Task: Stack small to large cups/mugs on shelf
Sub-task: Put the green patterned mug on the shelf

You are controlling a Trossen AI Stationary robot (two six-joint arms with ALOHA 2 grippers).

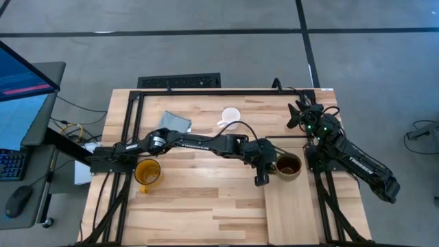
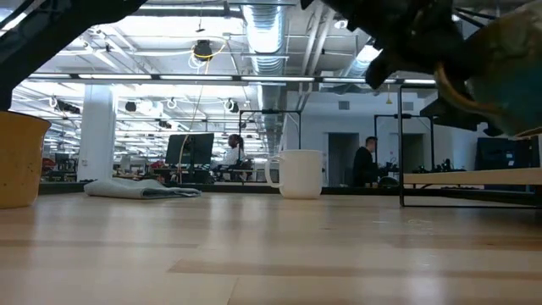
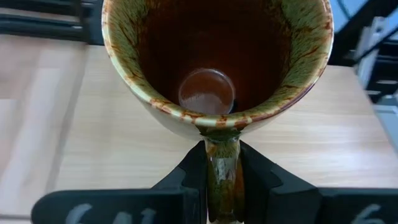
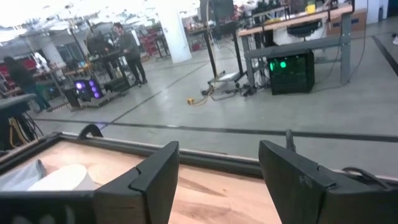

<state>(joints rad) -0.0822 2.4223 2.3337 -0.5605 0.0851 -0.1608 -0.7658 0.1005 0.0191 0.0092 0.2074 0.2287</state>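
Note:
My left gripper [image 1: 269, 169] is shut on the dark brown, green-rimmed mug [image 1: 288, 167], which is above the far end of the pale shelf board [image 1: 291, 209]. The mug also shows in the left wrist view [image 3: 217, 56] and at the upper right of the low view [image 2: 500, 68]. The yellow-orange mug [image 1: 146, 171] stands on its base on the tabletop at the left. The white mug [image 1: 231, 116] stands on its base near the far edge. My right gripper [image 4: 217, 177] is open and empty at the far right of the table [image 1: 300, 114]. My left gripper pinches the brown mug's handle [image 3: 222, 163] between its two fingers [image 3: 186, 180]. They slant down from the table's left side. The mug's mouth faces up. In the low view the mug hangs clear above the shelf board [image 2: 474, 178].
A grey-blue cloth [image 1: 175, 122] lies near the far edge, left of the white mug. A dark metal frame [image 1: 130, 103] runs around the table. The left arm [image 1: 192, 143] stretches across the table's middle. People stand at benches in the room behind.

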